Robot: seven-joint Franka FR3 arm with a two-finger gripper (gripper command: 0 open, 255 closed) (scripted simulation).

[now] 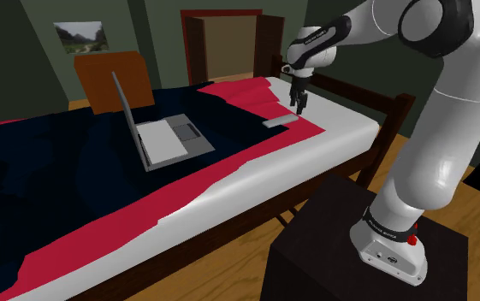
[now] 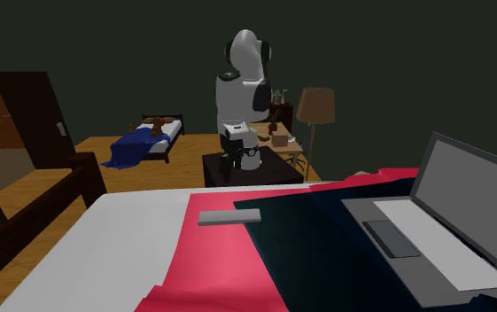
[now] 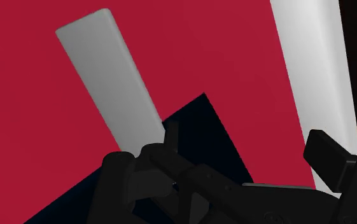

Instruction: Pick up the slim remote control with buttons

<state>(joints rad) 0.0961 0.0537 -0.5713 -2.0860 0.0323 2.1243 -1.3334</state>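
The all-black two-finger pincer [image 1: 299, 103] hangs spread wide, holding nothing; the slim, flat, plain-grey remote [image 3: 111, 86] lies on the crimson blanket [image 3: 234, 51] just beneath it, offset to one side of its gap; by my judgement centring, descent, closing and lift all remain.

No writing can be read anywhere. In the shoulder view, the arm [image 1: 439, 158] carries two faint strips of pale lettering. One is on the dark band [image 1: 384, 227] just above its base, at the lower right of the frame. The other is on the dark joint [image 1: 316, 36] next to the hand, at the upper middle. Both are too small to make out. The laptop [image 1: 162, 137] near the centre of that frame has a keyboard [image 1: 184, 132] that shows as a pale panel, its key marks too small to tell. The remote control [image 3: 110, 83] shows a plain grey face.
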